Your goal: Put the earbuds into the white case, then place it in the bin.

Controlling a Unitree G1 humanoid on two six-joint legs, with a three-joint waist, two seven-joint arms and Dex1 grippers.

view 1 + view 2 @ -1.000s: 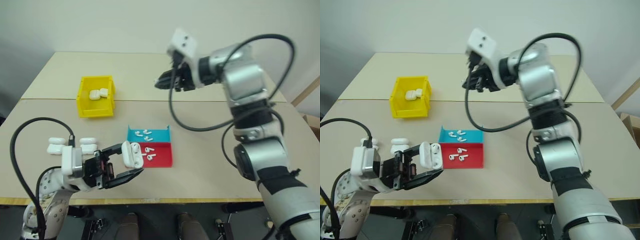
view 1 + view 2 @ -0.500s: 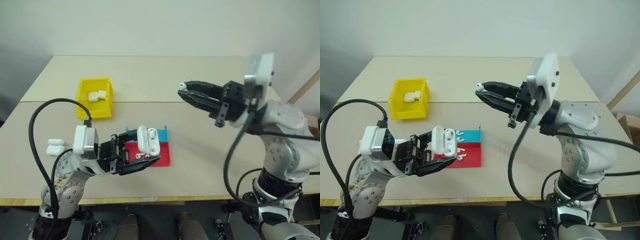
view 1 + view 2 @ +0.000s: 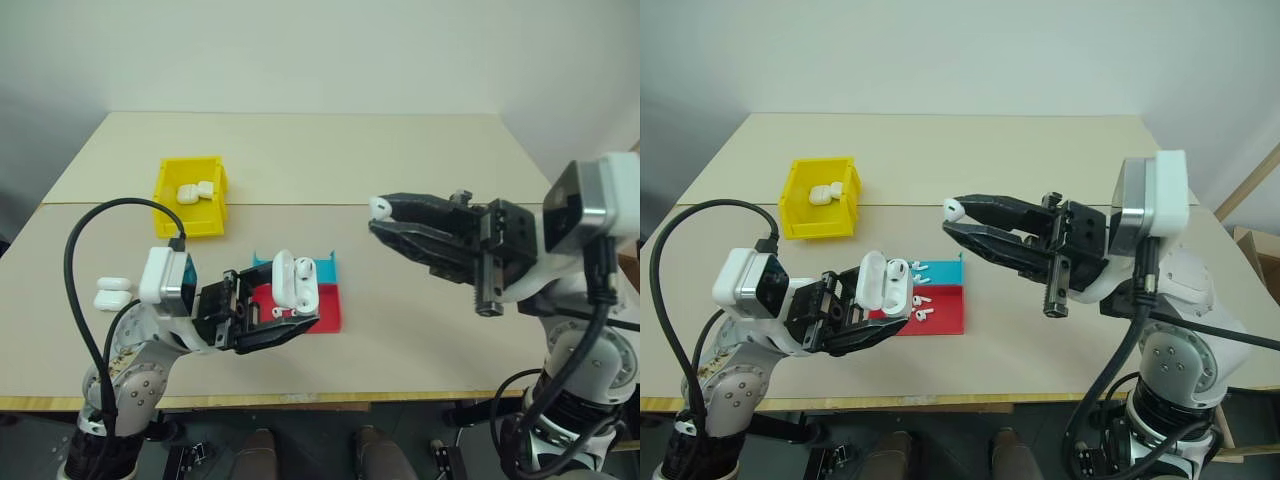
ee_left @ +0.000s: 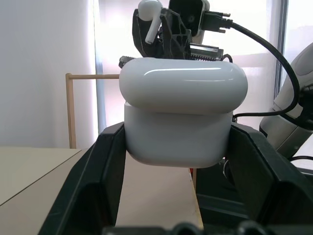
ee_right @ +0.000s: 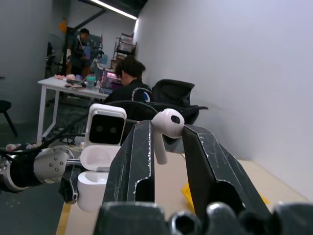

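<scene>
Earbud (image 3: 953,208) looks tiny, glossy, light, so likely slippery; we've got it nipped at the right pincer (image 3: 956,220) tips, above the table (image 3: 1040,160). Left pincer (image 3: 883,322) is clamped on the open white case's (image 3: 887,293) base, a hard, smooth shell w/ its lid up, over the red/blue tray (image 3: 950,318); we'd keep hold by the head.

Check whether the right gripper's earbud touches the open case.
Apart: the right eye view shows bare table between the earbud and the open case.

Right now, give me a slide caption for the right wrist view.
Right gripper pinches an earbud by its head, facing the open white case held in the left gripper.
</scene>
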